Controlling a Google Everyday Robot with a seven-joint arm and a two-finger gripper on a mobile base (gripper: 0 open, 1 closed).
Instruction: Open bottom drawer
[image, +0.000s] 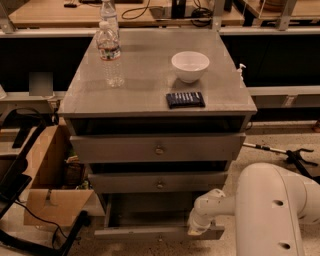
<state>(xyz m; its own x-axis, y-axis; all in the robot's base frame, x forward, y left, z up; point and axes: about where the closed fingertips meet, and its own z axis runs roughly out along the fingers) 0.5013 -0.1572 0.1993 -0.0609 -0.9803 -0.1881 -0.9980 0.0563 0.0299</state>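
Note:
The bottom drawer (150, 233) is the lowest of three stacked grey drawers. It stands pulled out toward me, with its shallow grey inside (150, 210) showing behind the slim front panel. My gripper (199, 229) is at the end of the white arm (270, 210), which comes in from the lower right. It sits at the right part of the bottom drawer's front, hidden by the wrist. The middle drawer (160, 183) and the top drawer (159, 148) each stick out a little.
On the cabinet top (145, 95) stand a water bottle (111, 55), a white bowl (190, 65) and a dark flat packet (185, 99). An open cardboard box (47, 195) and black cables lie on the floor at the left. A black tool (290, 154) lies on the floor at the right.

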